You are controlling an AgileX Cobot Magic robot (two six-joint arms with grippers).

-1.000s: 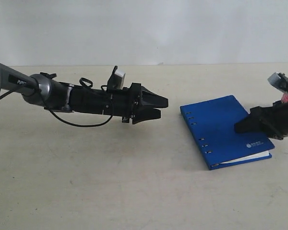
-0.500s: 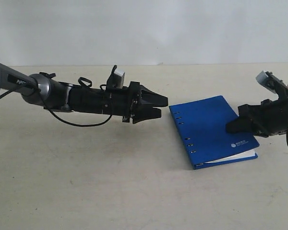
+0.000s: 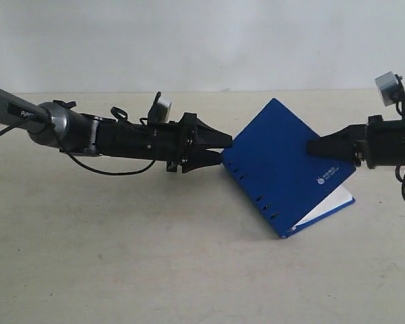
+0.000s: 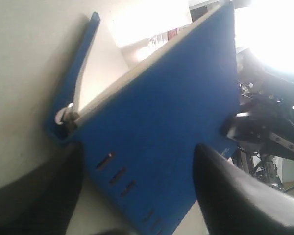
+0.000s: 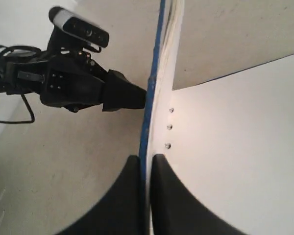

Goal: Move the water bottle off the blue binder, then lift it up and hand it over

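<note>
The blue binder (image 3: 283,162) lies on the table, its cover raised and white pages showing at its lower right. My right gripper (image 3: 312,147) is shut on the cover's edge; in the right wrist view its jaws (image 5: 147,159) pinch the thin blue cover (image 5: 154,73). My left gripper (image 3: 226,150) is open, its tips close to the binder's spine corner. In the left wrist view the cover (image 4: 171,112) with its slots fills the space ahead of the open gripper (image 4: 137,154). The water bottle is out of view.
A beige table (image 3: 121,256) runs under both arms, with a white wall behind it. A black cable (image 3: 108,172) hangs under the left arm. The left arm with its camera (image 5: 78,83) faces the binder in the right wrist view.
My right gripper has shut on the binder's cover and raised it, so the binder has opened and slid left toward the left gripper. The left arm has hardly moved.
</note>
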